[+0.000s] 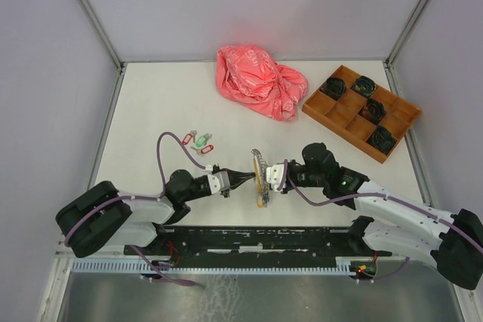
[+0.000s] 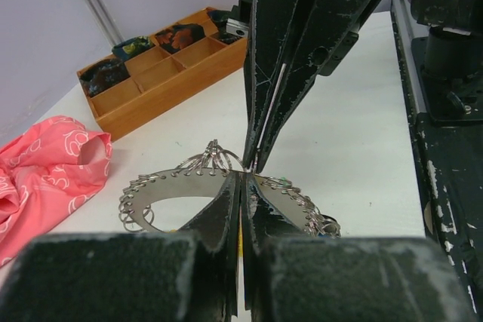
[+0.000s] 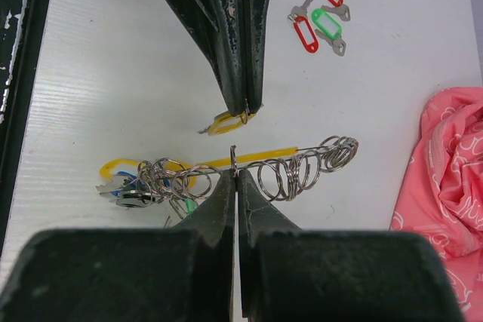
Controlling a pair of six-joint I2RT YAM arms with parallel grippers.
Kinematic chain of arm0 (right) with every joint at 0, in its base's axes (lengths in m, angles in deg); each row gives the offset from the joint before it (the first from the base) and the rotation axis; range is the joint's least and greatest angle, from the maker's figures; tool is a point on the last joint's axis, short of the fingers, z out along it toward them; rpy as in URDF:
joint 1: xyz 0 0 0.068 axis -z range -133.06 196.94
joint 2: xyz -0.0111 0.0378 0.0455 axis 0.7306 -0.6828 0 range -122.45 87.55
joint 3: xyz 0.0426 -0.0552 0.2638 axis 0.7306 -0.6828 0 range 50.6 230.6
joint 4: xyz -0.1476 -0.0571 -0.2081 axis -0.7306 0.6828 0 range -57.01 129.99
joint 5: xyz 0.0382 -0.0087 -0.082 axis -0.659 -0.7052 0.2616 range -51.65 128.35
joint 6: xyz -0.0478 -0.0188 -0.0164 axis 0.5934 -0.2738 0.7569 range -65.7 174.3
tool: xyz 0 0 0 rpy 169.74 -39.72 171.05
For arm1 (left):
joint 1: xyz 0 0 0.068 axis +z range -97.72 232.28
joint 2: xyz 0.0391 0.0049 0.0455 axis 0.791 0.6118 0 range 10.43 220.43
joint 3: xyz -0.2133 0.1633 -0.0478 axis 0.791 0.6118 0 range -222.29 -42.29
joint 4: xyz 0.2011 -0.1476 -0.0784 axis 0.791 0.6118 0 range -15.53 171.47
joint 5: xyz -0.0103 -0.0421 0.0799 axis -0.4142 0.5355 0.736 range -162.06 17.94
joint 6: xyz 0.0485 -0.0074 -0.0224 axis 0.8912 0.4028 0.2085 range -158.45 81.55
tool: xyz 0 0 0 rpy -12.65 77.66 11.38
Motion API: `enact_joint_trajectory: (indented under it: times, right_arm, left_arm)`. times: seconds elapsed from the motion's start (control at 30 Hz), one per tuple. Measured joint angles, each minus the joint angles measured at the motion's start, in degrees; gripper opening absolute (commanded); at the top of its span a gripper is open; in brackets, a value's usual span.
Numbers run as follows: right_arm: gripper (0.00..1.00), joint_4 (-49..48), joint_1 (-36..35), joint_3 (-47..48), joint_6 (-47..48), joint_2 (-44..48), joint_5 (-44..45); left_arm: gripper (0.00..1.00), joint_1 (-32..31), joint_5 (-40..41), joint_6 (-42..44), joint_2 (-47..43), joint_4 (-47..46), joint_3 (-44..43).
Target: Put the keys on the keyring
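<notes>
L gripper (image 1: pixel 247 178): pressed shut on the yellow-tag key (image 3: pixel 224 121). That pinch shows only in the R wrist view, upper centre.
R gripper (image 1: pixel 269 176): pressed shut, pinching the keyring (image 3: pixel 302 165) wire at its tips, lower centre of its own view.
Hidden: the yellow-tag key's blade is mostly covered by the L fingers. In the L wrist view it's just a yellow sliver betw. that cam's own fingers.
Hard to read: the lower-left end of the keyring in the R wrist view is a tangle of small loops w/ blue & green bits. Can't count what hangs there, or tell if the ring touches the table (image 1: pixel 151 96).
Top view only: the keyring sits centre frame, a thin strip betw. both grippers. Loops not resolvable.
L wrist only: the keyring shows as a wide flat oval rimmed w/ small loops.
R wrist only: yellow stretch along the ring.
Axis: up-down in the top view. Left-right in the R wrist view, right end slightly higher.
Loose keys (image 1: pixel 198 141): 2 red tags, 1 green, on the table left of centre, well apart from the keyring.
Cut off: pink bag (image 2: pixel 45 171) at the L wrist view's left edge.
</notes>
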Motion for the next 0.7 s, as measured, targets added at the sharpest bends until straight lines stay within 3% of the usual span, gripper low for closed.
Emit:
enact_joint_trajectory:
  times: [0.7]
  right_arm:
    - [0.01,-2.93,0.00,-0.52,-0.39,0.90,-1.46]
  left_arm:
    - [0.03,0.24,-2.38,-1.49,1.51,-1.86,0.00]
